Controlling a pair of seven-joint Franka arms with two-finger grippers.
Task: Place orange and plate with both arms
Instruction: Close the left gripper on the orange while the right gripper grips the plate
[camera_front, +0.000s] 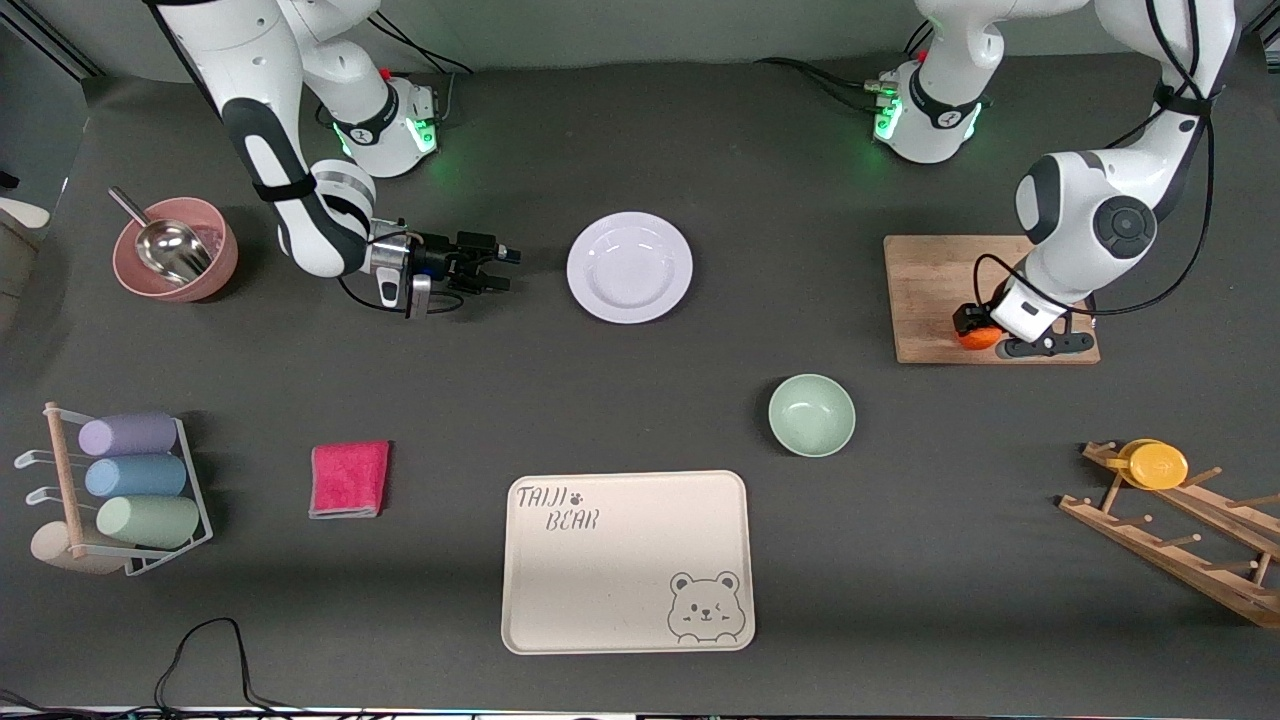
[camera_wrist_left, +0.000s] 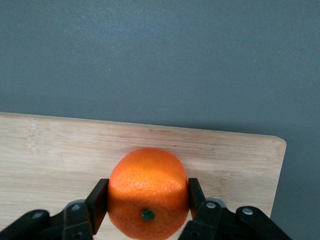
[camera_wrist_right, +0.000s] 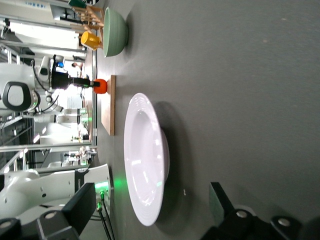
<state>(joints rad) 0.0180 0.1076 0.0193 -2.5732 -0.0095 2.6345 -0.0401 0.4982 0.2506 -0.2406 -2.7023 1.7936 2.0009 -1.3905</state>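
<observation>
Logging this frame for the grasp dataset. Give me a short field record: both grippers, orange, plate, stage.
left gripper: shut on the orange, low over the wooden board
right gripper: open, low beside the plate, toward the right arm's end of the table
orange: resting on the board, a finger on each side
plate: flat on the table, untouched
tray: nothing on it, nearer to the front camera than the plate
stage: orange grasped, not lifted; plate not yet grasped

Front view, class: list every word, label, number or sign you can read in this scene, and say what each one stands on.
"TAIJI" with a paw-print sign after it: printed on the cream tray, in the corner toward the right arm's end.
"BEAR": on the same tray, just under the first word.
A winking bear face, a drawing and not text, fills another corner of the tray.
No other readable text; small marks on the arms' bases are too small to read.
</observation>
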